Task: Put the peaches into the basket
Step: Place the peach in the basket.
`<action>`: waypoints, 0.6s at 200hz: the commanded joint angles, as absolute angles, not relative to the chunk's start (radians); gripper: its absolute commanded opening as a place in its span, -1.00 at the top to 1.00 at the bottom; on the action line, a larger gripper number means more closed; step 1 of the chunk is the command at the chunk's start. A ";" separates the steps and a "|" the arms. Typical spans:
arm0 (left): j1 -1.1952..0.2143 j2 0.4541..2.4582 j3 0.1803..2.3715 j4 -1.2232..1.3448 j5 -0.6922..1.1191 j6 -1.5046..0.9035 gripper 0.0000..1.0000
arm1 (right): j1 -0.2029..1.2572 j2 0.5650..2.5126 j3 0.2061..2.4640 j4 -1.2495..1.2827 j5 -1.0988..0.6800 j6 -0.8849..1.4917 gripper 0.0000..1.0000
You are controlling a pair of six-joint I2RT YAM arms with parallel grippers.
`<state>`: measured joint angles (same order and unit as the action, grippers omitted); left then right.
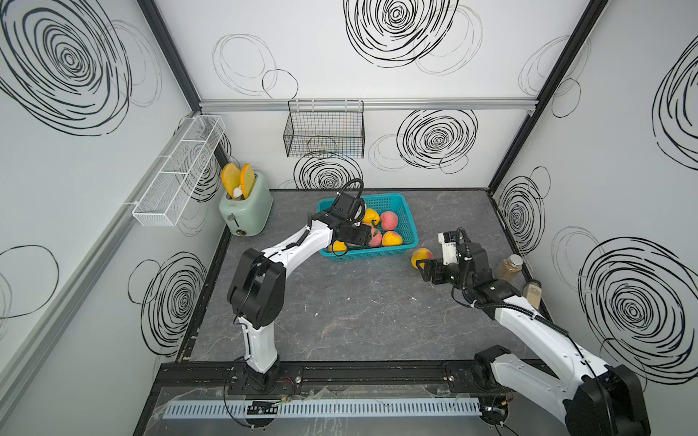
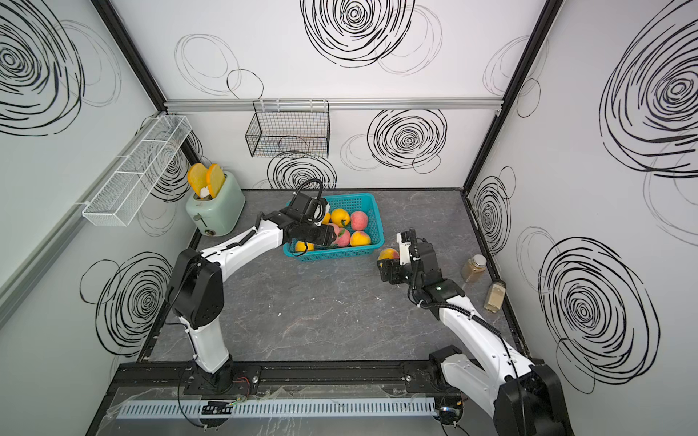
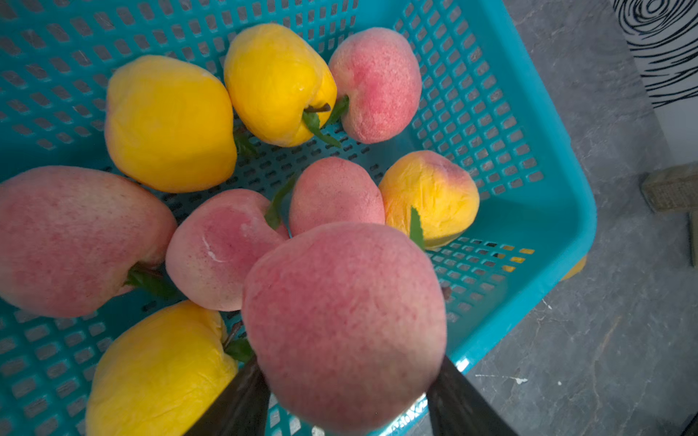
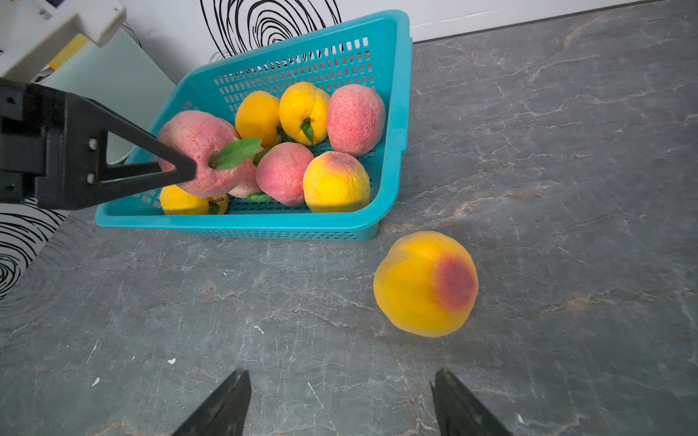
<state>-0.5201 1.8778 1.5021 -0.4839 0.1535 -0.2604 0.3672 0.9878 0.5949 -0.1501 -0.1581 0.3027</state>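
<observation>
Peaches (image 4: 355, 119) mostly lie in the basket (image 4: 234, 222). Above its near side the left gripper (image 3: 345, 396) grips a pink peach (image 3: 343, 324), so release looks due next. Right gripper (image 4: 340, 400), jaws wide, faces the last yellow peach (image 4: 425, 283) on the table (image 4: 226, 321), right of the basket.

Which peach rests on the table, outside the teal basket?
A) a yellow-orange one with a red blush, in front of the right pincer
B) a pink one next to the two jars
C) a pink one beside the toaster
A: the blushed yellow-orange peach sits on the table just outside the basket, ahead of the open right pincer.
</observation>
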 commanded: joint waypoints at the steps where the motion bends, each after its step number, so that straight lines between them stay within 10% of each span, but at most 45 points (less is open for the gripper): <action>1: -0.531 1.897 1.543 -0.503 0.124 -0.240 -0.28 | 0.362 0.971 0.588 -0.163 -0.172 0.295 -0.59; 120: -0.541 1.945 1.520 -0.523 0.089 -0.216 -0.30 | 0.360 0.977 0.588 -0.156 -0.179 0.295 -0.59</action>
